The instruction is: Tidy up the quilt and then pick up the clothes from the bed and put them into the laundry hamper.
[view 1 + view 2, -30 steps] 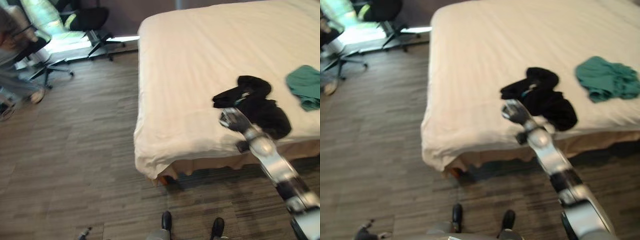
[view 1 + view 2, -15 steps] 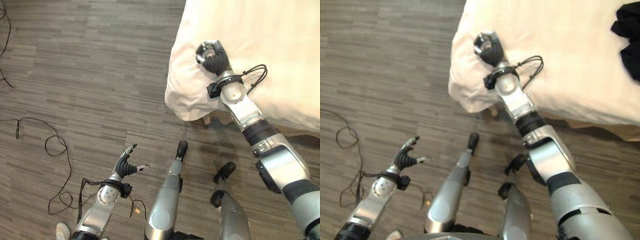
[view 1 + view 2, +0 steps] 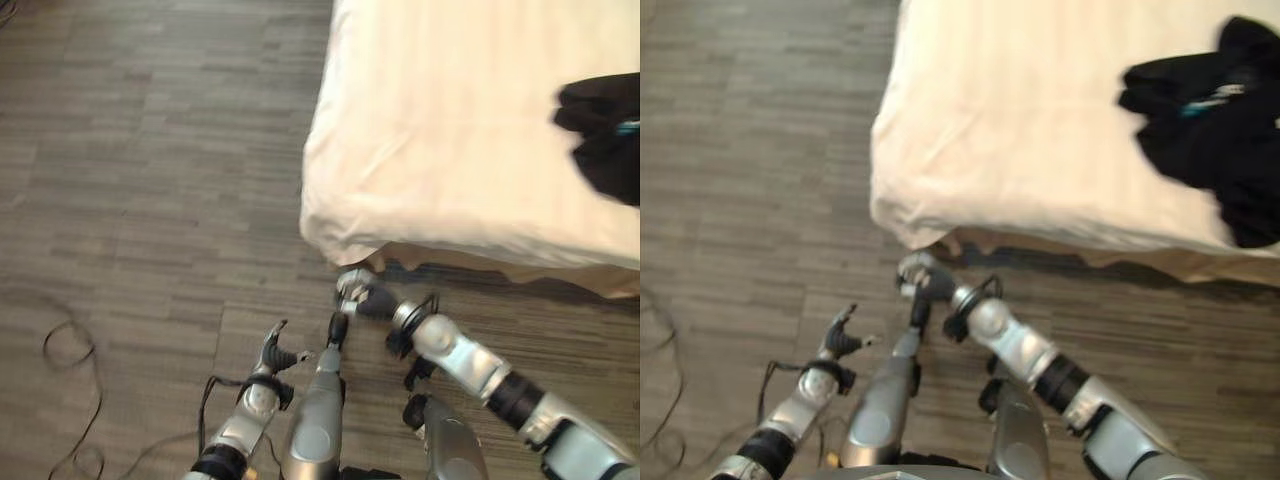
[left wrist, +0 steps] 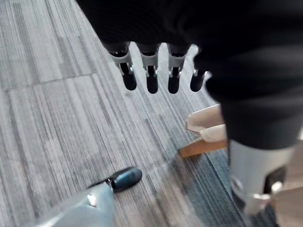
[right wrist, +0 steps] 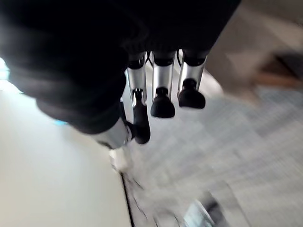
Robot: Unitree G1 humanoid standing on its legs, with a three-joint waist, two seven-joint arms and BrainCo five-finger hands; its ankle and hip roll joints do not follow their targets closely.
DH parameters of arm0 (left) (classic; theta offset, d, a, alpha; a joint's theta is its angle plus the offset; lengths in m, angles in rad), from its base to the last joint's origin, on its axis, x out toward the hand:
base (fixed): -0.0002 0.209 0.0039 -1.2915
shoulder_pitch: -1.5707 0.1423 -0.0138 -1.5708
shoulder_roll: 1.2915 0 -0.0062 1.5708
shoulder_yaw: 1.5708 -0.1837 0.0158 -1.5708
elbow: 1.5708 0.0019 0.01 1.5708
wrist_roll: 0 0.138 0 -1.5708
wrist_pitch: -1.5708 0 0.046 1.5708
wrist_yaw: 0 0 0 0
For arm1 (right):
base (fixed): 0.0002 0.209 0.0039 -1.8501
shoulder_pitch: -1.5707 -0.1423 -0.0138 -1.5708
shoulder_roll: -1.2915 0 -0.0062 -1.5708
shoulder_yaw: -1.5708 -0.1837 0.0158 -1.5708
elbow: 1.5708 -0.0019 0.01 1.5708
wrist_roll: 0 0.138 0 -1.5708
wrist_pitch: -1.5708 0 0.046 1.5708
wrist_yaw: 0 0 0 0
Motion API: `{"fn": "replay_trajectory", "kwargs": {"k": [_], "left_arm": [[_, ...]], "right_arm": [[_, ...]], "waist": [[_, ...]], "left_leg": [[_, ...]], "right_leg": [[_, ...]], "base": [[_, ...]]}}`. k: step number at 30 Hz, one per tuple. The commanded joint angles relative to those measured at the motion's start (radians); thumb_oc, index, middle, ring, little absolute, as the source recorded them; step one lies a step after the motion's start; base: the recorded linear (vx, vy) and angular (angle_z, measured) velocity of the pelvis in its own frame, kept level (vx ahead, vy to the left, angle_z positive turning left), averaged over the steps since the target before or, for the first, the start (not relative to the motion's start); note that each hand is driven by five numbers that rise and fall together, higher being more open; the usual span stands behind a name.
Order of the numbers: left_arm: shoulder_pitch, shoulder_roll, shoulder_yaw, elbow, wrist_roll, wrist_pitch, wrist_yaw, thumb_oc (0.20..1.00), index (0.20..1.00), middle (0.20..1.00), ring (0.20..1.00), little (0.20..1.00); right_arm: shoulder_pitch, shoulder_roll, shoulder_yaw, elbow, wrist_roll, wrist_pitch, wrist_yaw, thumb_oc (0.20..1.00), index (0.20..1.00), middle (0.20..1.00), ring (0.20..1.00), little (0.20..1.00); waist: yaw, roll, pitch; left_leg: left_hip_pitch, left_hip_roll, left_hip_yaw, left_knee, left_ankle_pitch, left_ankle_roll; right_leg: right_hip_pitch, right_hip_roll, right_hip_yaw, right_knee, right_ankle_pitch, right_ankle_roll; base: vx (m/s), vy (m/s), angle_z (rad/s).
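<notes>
Flooring (image 3: 150,200) of grey-brown wood-look planks runs across everything on the robot's left and under its arms. Next in bulk is the bed (image 3: 470,150), its corner pointing toward the robot, covered by a cream quilt (image 3: 1040,140) that lies fairly smooth on top and drapes in soft folds over the near edge and corner. Beneath the hanging edge a tan band of the bed base (image 3: 1200,265) shows, and a wooden bed leg (image 4: 201,147) stands on the floor at the corner.

On the quilt, toward the robot's right and well back from the corner, lies a heap of black clothes (image 3: 1210,120), crumpled, with a small blue-green tag or trim showing in the folds. Neither hand touches it.

The right hand (image 3: 362,296) hangs low in front of the bed's corner, just below the draped quilt edge and above the floor. Its fingers (image 5: 162,97) hang down curled mostly closed, and nothing is between them. The left hand (image 3: 274,352) is lower and nearer the robot, over bare floor, well apart from the bed. Its fingers (image 4: 151,75) are spread and nearly straight, thumb out to the side, holding nothing.
</notes>
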State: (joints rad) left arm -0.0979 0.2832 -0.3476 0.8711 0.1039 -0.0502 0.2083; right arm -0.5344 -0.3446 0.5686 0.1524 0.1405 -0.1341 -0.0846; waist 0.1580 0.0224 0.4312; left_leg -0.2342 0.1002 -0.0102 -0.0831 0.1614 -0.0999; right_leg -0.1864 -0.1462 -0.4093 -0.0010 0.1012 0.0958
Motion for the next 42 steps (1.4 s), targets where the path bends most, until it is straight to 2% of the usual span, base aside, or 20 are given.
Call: {"fn": "replay_trajectory", "kwargs": {"k": [1,7,18,19,20,22,24,25,26,27,29,30,32,34,35,36,38,39,41,42], "left_arm": [[-0.104,0.025,-0.036,0.067,0.004,-0.021,0.102,1.000,1.000,1.000,1.000,1.000],[-0.159,0.031,-0.105,0.006,0.000,-0.039,0.106,1.000,1.000,1.000,1.000,1.000],[-0.063,0.025,-0.041,-0.031,0.023,-0.017,0.048,1.000,1.000,1.000,1.000,1.000],[-0.039,0.032,-0.030,-0.048,0.017,-0.016,0.041,1.000,1.000,1.000,1.000,1.000],[-0.014,0.036,-0.022,-0.054,0.013,-0.012,0.031,1.000,1.000,1.000,1.000,1.000],[0.037,0.031,-0.006,0.002,0.034,0.011,-0.002,1.000,1.000,1.000,1.000,1.000],[0.050,0.028,-0.016,0.097,0.113,0.017,-0.013,1.000,1.000,1.000,1.000,1.000],[0.056,0.022,-0.023,0.129,0.132,0.016,-0.011,1.000,1.000,1.000,1.000,1.000],[0.058,0.003,-0.002,0.167,0.123,0.019,0.003,1.000,1.000,1.000,1.000,1.000],[0.065,-0.005,0.005,0.170,0.116,0.018,0.016,1.000,1.000,1.000,1.000,1.000],[0.072,-0.011,0.036,0.179,0.081,0.016,0.053,1.000,1.000,1.000,1.000,1.000],[0.065,-0.023,0.054,0.191,0.054,0.011,0.071,1.000,1.000,1.000,1.000,1.000],[0.055,-0.054,0.071,0.184,-0.032,-0.009,0.086,1.000,1.000,1.000,1.000,1.000],[0.047,-0.045,0.055,0.155,-0.053,-0.022,0.080,1.000,1.000,1.000,1.000,1.000],[0.047,-0.045,0.055,0.155,-0.053,-0.022,0.080,1.000,1.000,1.000,1.000,1.000],[0.034,-0.025,0.022,0.135,-0.031,-0.024,0.047,1.000,1.000,1.000,1.000,1.000],[0.034,-0.025,0.022,0.135,-0.031,-0.024,0.047,1.000,1.000,1.000,1.000,1.000],[0.006,-0.034,0.017,0.149,-0.024,-0.019,0.046,1.000,1.000,1.000,1.000,1.000],[-0.011,-0.022,-0.015,0.142,0.003,-0.013,0.053,1.000,1.000,1.000,1.000,1.000],[-0.019,-0.016,-0.021,0.132,0.015,-0.017,0.059,1.000,1.000,1.000,1.000,1.000]], "right_arm": [[-0.159,0.052,-0.058,-0.076,0.025,-0.127,-0.161,0.200,0.200,0.200,0.200,0.200],[-0.324,-0.015,-0.256,0.253,-0.022,-0.065,-0.354,0.200,0.200,0.200,0.200,0.200],[0.339,0.014,-0.573,0.438,0.117,-0.058,-0.294,0.200,0.200,0.200,0.200,0.200],[0.376,0.029,-0.573,0.465,0.116,-0.045,-0.278,0.545,0.545,0.545,0.545,0.545],[0.415,0.039,-0.574,0.484,0.108,-0.031,-0.264,1.000,1.000,1.000,1.000,1.000],[0.493,0.092,-0.515,0.597,0.081,0.008,-0.207,1.000,1.000,1.000,1.000,1.000],[0.525,0.107,-0.488,0.697,0.065,0.018,-0.175,1.000,1.000,1.000,1.000,1.000],[0.528,0.114,-0.465,0.754,0.054,0.026,-0.168,1.000,1.000,1.000,1.000,1.000],[0.522,0.095,-0.419,0.810,-0.001,0.037,-0.169,1.000,1.000,1.000,1.000,1.000],[0.525,0.077,-0.388,0.806,-0.049,0.041,-0.167,1.000,1.000,1.000,1.000,1.000],[0.518,0.059,-0.345,0.809,-0.095,0.055,-0.158,1.000,1.000,1.000,1.000,1.000],[0.508,0.061,-0.341,0.837,-0.095,0.054,-0.158,1.000,1.000,1.000,1.000,1.000],[0.446,0.073,-0.309,0.908,-0.108,0.062,-0.151,1.000,1.000,1.000,1.000,1.000],[0.425,0.078,-0.260,0.883,-0.131,0.054,-0.134,1.000,1.000,1.000,1.000,1.000],[0.425,0.078,-0.261,0.883,-0.131,0.055,-0.134,1.000,1.000,1.000,1.000,1.000],[0.411,0.108,-0.240,0.833,-0.157,0.048,-0.128,1.000,1.000,1.000,1.000,1.000],[0.410,0.108,-0.240,0.833,-0.157,0.048,-0.128,1.000,1.000,1.000,1.000,1.000],[0.386,0.138,-0.232,0.820,-0.162,0.053,-0.119,1.000,1.000,1.000,1.000,1.000],[0.371,0.165,-0.231,0.787,-0.153,0.050,-0.129,1.000,1.000,1.000,1.000,1.000],[0.381,0.169,-0.241,0.731,-0.132,0.039,-0.139,1.000,1.000,1.000,1.000,1.000]], "waist": [[-0.003,-0.049,0.013],[-0.054,-0.019,0.071],[-0.233,-0.037,-0.005],[-0.237,-0.041,-0.018],[-0.238,-0.042,-0.031],[-0.239,-0.047,-0.099],[-0.258,-0.050,-0.153],[-0.270,-0.045,-0.176],[-0.244,-0.051,-0.186],[-0.222,-0.061,-0.173],[-0.161,-0.106,-0.151],[-0.135,-0.127,-0.143],[-0.081,-0.114,-0.156],[-0.039,-0.090,-0.152],[-0.039,-0.091,-0.152],[-0.037,-0.113,-0.149],[-0.036,-0.113,-0.151],[-0.072,-0.112,-0.118],[-0.115,-0.088,-0.099],[-0.143,-0.078,-0.099]], "left_leg": [[-0.022,0.043,0.020,0.108,-0.151,-0.034],[-0.085,0.029,0.040,0.227,-0.192,-0.019],[0.046,0.025,0.139,0.263,-0.302,0.005],[0.093,0.035,0.187,0.243,-0.305,0.008],[0.140,0.043,0.232,0.226,-0.314,0.011],[0.256,0.060,0.354,0.177,-0.334,0.023],[0.307,0.076,0.411,0.191,-0.348,0.026],[0.318,0.101,0.427,0.242,-0.301,0.008],[0.300,0.165,0.390,0.473,-0.149,-0.024],[0.256,0.182,0.330,0.615,-0.120,-0.038],[0.098,0.004,0.135,0.766,-0.227,0.013],[0.042,-0.080,0.064,0.750,-0.232,0.031],[0.006,-0.076,-0.023,0.499,-0.289,0.039],[-0.011,-0.120,-0.139,0.268,-0.199,0.027],[-0.008,-0.120,-0.139,0.260,-0.193,0.027],[0.036,-0.146,-0.143,0.265,-0.212,0.065],[0.033,-0.146,-0.142,0.264,-0.210,0.065],[0.097,-0.160,-0.105,0.261,-0.249,0.105],[0.154,-0.142,-0.099,0.224,-0.258,0.126],[0.218,-0.138,-0.098,0.167,-0.277,0.128]], "right_leg": [[-0.060,-0.130,0.062,0.040,-0.069,0.086],[-0.139,-0.156,0.125,0.123,-0.077,0.086],[-0.121,-0.184,0.152,0.228,-0.100,0.120],[-0.126,-0.194,0.094,0.246,-0.083,0.125],[-0.114,-0.209,0.007,0.259,-0.077,0.123],[-0.071,-0.213,-0.226,0.285,-0.083,0.087],[-0.039,-0.161,-0.232,0.242,-0.123,0.057],[-0.016,-0.102,-0.190,0.213,-0.145,0.026],[0.040,-0.003,-0.154,0.151,-0.198,-0.025],[0.085,0.040,-0.119,0.104,-0.210,-0.054],[0.135,0.072,-0.001,0.058,-0.205,-0.063],[0.142,0.068,0.047,0.042,-0.188,-0.058],[0.190,0.082,0.151,-0.007,-0.221,-0.013],[0.242,0.117,0.224,0.007,-0.256,-0.022],[0.241,0.116,0.224,0.007,-0.255,-0.022],[0.244,0.135,0.268,0.207,-0.316,-0.010],[0.239,0.135,0.269,0.208,-0.315,-0.010],[0.113,0.071,0.268,0.501,-0.187,0.082],[-0.023,0.059,0.274,0.647,-0.110,0.091],[-0.100,0.048,0.245,0.564,-0.125,0.076]], "base": [[-0.09,0.051,-0.13],[-0.09,0.059,-0.22],[0.09,0.056,-0.12],[0.25,0.035,-0.69],[0.28,0.031,-1.19],[0.48,-0.017,-2.63],[0.47,-0.134,-2.83],[0.63,-0.309,-1.70],[0.58,-0.380,-1.61],[0.51,-0.339,-2.11],[0.26,-0.072,-2.74],[0.39,0.117,-3.74],[0.55,0.145,-3.36],[0.46,0.130,-1.51],[0.67,0.164,-1.24],[0.48,0.111,-0.90],[0.37,0.132,-1.01],[0.38,0.208,-1.13],[0.52,0.217,-0.65],[0.44,0.111,0.03]]}}
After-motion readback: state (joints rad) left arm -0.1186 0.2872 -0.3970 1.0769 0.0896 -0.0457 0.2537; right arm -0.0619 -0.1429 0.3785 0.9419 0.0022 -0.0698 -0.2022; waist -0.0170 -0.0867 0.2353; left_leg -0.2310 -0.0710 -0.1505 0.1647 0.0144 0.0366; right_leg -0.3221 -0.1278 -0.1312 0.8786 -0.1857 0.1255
